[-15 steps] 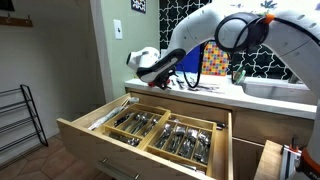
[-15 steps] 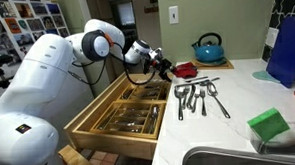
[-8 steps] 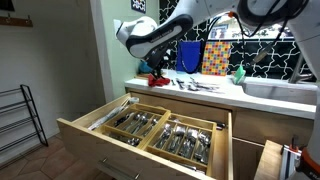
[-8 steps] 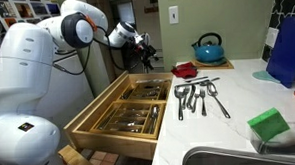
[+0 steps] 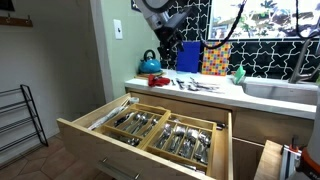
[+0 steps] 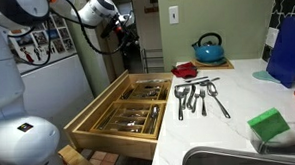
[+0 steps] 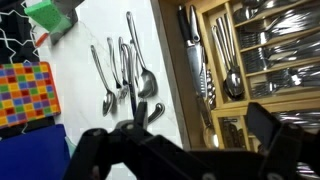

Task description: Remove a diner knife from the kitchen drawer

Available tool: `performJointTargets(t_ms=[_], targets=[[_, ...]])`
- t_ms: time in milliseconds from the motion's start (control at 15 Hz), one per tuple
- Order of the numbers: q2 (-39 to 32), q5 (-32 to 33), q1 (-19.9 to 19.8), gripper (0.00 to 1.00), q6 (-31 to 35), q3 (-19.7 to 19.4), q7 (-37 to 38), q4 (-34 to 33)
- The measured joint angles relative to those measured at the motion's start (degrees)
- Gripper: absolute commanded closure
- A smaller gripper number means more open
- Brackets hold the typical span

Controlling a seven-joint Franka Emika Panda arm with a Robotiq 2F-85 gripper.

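The kitchen drawer [image 5: 95, 125] is pulled open in both exterior views, its wooden divider trays [image 6: 138, 101] filled with silver cutlery. In the wrist view the drawer [image 7: 250, 60] lies on the right, with dark-handled knives [image 7: 188, 22] in a narrow compartment. Several knives, forks and spoons [image 7: 125, 70] lie on the white counter, and they also show in the exterior views [image 6: 198, 95] [image 5: 195, 85]. My gripper [image 7: 175, 135] [image 5: 165, 30] [image 6: 123, 25] is open and empty. It hangs high above the counter edge and drawer.
A blue kettle [image 6: 209, 50] and a red cloth sit at the counter's back. A green sponge [image 6: 269, 124] lies by the sink [image 6: 226, 159]. A blue cutting board [image 6: 286, 46] stands nearby. A wooden board with a metal clamp [image 5: 285, 160] is beside the drawer.
The arm has risen from just above the counter edge by the red cloth to high above the drawer. The cutlery has not moved.
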State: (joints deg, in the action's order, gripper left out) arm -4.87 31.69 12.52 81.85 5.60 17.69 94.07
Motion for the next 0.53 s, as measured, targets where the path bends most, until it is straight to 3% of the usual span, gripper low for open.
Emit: performJointTargets(t_ms=[200,533], targets=[[7.9,-4.3,-0.7,0.0,0.5,0.3,-5.4,6.6],[6.5,-4.1,-0.9,0.0,0.5,0.6,-5.3,5.5]])
